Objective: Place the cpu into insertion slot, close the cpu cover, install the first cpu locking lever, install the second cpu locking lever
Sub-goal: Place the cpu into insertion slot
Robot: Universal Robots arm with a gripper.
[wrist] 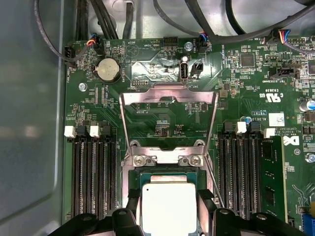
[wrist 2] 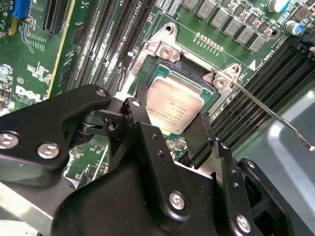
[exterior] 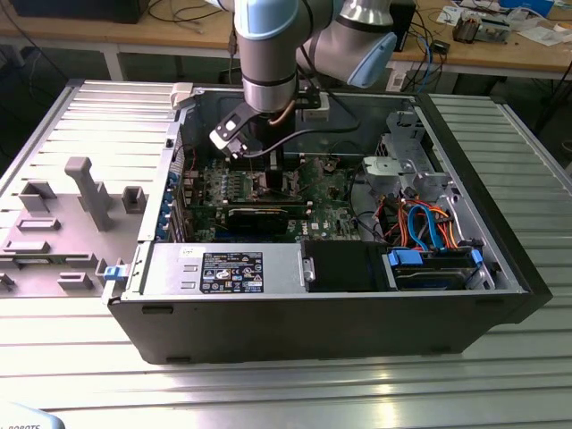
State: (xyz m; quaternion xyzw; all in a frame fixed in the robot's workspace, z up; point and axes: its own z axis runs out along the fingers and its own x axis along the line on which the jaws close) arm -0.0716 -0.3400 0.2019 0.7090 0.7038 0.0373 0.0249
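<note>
The cpu (wrist 2: 174, 105) is a small square chip with a silver-grey top and lies level in the insertion slot (wrist 2: 147, 73) on the green motherboard. My gripper (wrist 2: 167, 115) is down over it, its black fingers (wrist 2: 135, 105) against two opposite edges of the chip. In the first wrist view the cpu (wrist: 169, 206) sits between those fingers, and the cpu cover (wrist: 167, 94), a thin metal frame with a window, stands swung open beyond the slot. A thin wire locking lever (wrist 2: 270, 114) sticks out free from the slot's corner. In the exterior view my gripper (exterior: 268, 174) reaches down inside the open computer case.
Black memory slots (wrist: 93, 177) flank the slot on both sides. A long black card (exterior: 259, 217) lies across the board near the gripper. Drive bays with blue and orange cables (exterior: 429, 228) fill the exterior view's right. A grey fixture tray (exterior: 63, 223) lies outside the case.
</note>
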